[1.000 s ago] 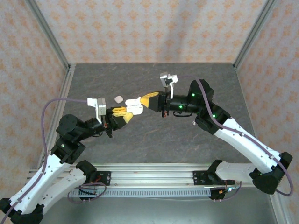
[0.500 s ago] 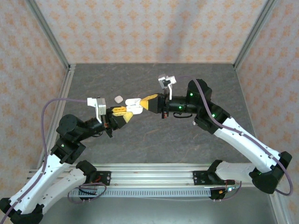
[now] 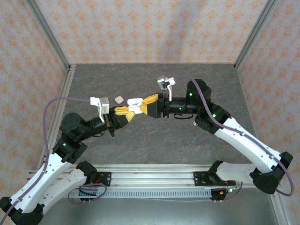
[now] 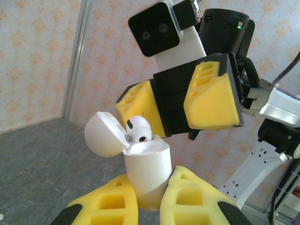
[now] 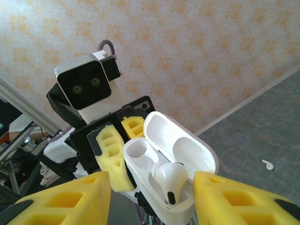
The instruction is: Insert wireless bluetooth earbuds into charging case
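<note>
Left gripper (image 3: 125,111): closed on the lower body of the charging case (image 4: 147,164), one yellow pad on each side, holding it upright in the air above the table (image 3: 187,136).
Right gripper (image 4: 173,103): jaws apart, just beyond the mouth of the case; neither yellow finger touches the case or the bud, and it grips nothing.
Case lid (image 4: 105,133): swung back on its hinge, with the mouth facing the right gripper.
Earbud (image 4: 139,130): standing in the case, its rounded head above the rim.
Left wrist view: gives the grip on the case from the side and the head of the earbud in profile against the right gripper's fingers. The inside of the case is hidden here.
Right wrist view: looks straight into the case. The earbud sits in one socket, the socket beside it is empty, and the two hollows inside the lid show. The left gripper's pads appear behind the case.
Second earbud (image 5: 267,164): lying loose on the table, well apart from the case, seen past the right finger in the right wrist view.
Small white object (image 3: 119,99): on the table just beyond the left gripper in the top view; I cannot tell what it is.
Top view: both arms reach inward and the grippers meet tip to tip over the middle of the table. The case is a white patch between the yellow fingers, and the bud in it is too small to make out.
</note>
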{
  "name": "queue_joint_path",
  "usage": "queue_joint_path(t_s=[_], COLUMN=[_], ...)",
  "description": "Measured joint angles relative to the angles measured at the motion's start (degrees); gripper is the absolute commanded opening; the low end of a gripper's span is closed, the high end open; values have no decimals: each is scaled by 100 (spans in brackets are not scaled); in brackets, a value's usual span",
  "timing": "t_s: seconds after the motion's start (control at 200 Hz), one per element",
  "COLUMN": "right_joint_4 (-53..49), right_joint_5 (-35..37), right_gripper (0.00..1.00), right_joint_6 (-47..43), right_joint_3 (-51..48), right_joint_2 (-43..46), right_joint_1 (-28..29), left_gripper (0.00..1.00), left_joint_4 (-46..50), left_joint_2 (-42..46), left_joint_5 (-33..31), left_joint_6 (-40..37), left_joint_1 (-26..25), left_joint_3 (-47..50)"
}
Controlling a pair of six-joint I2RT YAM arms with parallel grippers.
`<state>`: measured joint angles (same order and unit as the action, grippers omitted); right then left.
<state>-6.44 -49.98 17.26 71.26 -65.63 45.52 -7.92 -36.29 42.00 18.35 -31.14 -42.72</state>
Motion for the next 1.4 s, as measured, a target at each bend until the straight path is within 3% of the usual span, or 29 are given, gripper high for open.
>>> queue_joint_path(t_s=[0.405, 0.701, 0.966, 1.301, 1.396], right_joint_4=[-553, -295, -4, 551, 634], right_joint_5=[909, 614, 247, -424, -566], right_gripper=[66, 69, 67, 59, 52], right_joint_6=[234, 855, 1191, 1683, 1777], right_joint_3=[98, 96, 96, 96, 92], right_joint_2=[162, 149, -68, -382, -494], right_joint_1=[-28, -107, -122, -138, -138], left_gripper=[0, 0, 0, 0, 0], left_joint_4=[2, 138, 280, 472, 479], left_joint_2=[76, 105, 105, -20, -66], left_joint_5=[149, 378, 568, 761, 822], left_joint_6=[-520, -931, -1113, -1377, -1397], left_joint_1=[-2, -2, -2, -2, -17], left_joint_3=[2, 2, 0, -234, -302])
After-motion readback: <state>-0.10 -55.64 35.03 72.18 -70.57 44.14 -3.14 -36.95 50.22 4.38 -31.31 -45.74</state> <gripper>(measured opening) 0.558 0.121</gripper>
